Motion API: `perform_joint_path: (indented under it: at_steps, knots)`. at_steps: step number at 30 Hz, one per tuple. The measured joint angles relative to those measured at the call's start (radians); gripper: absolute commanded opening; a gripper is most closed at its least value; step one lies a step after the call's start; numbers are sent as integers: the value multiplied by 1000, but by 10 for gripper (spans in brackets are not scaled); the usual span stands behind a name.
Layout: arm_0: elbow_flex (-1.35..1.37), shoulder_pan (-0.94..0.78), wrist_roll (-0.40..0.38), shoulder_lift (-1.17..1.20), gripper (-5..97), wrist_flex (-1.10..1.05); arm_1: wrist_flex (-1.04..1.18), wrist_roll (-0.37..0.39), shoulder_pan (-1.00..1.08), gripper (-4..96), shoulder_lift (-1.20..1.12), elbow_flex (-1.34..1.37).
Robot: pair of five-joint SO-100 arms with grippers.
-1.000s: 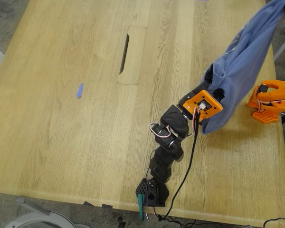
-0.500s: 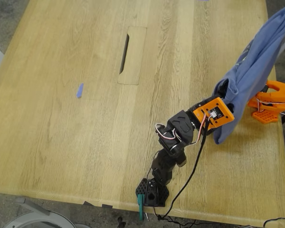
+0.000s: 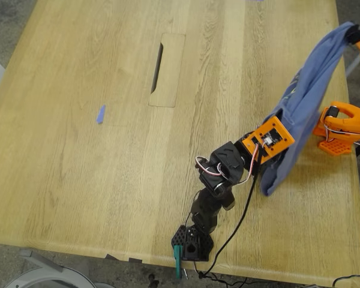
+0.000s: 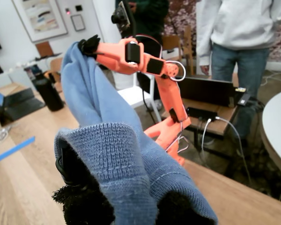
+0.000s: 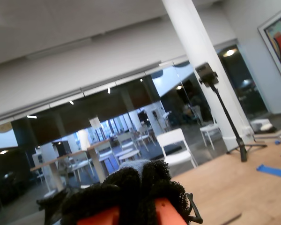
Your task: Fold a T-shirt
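My first gripper (image 3: 275, 123) and my second gripper (image 3: 353, 34) are each clamping an end of the T-shirt (image 3: 309, 90), which is hanging bunched above the table (image 3: 78, 168) at the right of the exterior view. Judging from that rope-like bunching, the arms should be drawing apart evenly and lowering together so the cloth spreads flat. No brand, label or writing is showing legibly.

No legible text anywhere; T-shirt (image 3: 312, 84) print possibly hidden in folds.
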Motion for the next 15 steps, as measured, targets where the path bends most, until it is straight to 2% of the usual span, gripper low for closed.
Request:
perform_joint_path:
  at_steps: [9,12,15]
  knots:
    - [74,-121,-117,14,-1,25,141,-11,-44,-1,3,43]
    - [273,-147,-138,100,-1,25,187,-14,-44,-1,8,48]
    - [594,-167,-153,270,-1,25,230,-20,-49,-1,20,61]
